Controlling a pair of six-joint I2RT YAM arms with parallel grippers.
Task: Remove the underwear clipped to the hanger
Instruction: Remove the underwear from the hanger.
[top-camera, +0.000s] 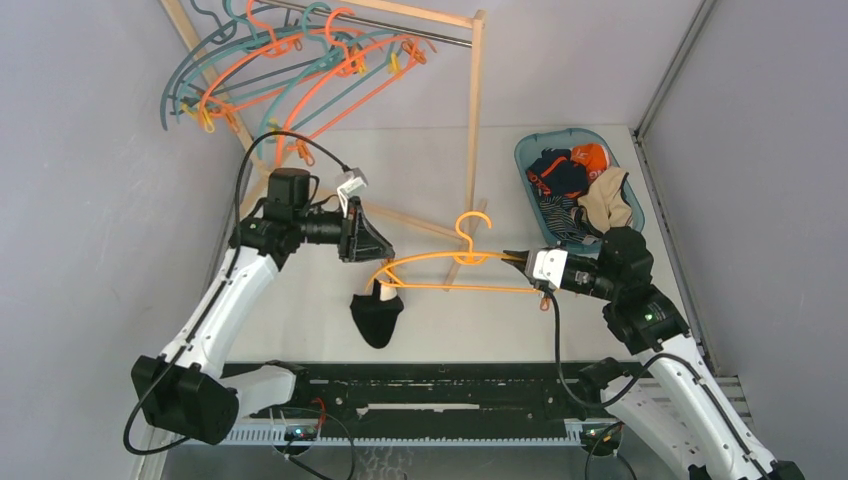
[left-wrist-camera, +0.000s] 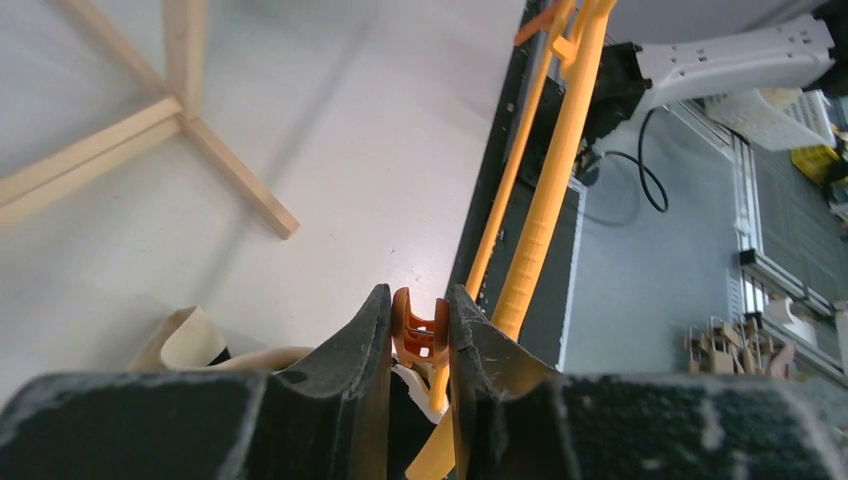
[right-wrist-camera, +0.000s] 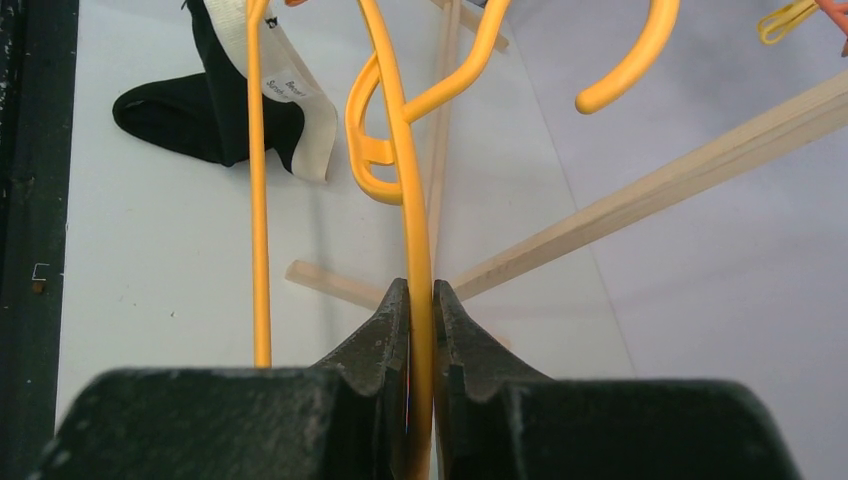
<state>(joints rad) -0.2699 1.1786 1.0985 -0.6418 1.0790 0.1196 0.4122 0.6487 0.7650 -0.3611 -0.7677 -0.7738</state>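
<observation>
A white tabletop (top-camera: 420, 170) is being viewed from above, closed in by plain grey walls (top-camera: 80, 200) on the L, back & R. At the back L, a wooden rack (top-camera: 472, 110) is being crowded by a bunch of teal & orange hangers (top-camera: 300, 60), all hooked over its rail. The back R corner is being taken up by a blue basket (top-camera: 527, 150), w/ loose briefs (top-camera: 565, 178) piled inside: navy, orange-trimmed, beige. Along the near edge, both arm bases are being carried on a black rail (top-camera: 440, 395). In the L wrist view, grey floor & cables are being glimpsed past the table edge. Mid-table, an orange hanger (top-camera: 450, 262) is being held up in the air, approx. level, between the 2 arms. Its R end is being clamped by the R gripper (right-wrist-camera: 421, 300), fingers squeezed tight onto the thin orange bar, no gap on either side. At the L end, the orange clip (left-wrist-camera: 414, 338) is being pinched by the L gripper (left-wrist-camera: 418, 305), one pad on each side. The black briefs (top-camera: 378, 318), w/ a white labelled waistband, are being dangled from that clip, below the hanger's L end and over the near-centre of the tabletop. Whether the fabric is touching the surface can't be told.
</observation>
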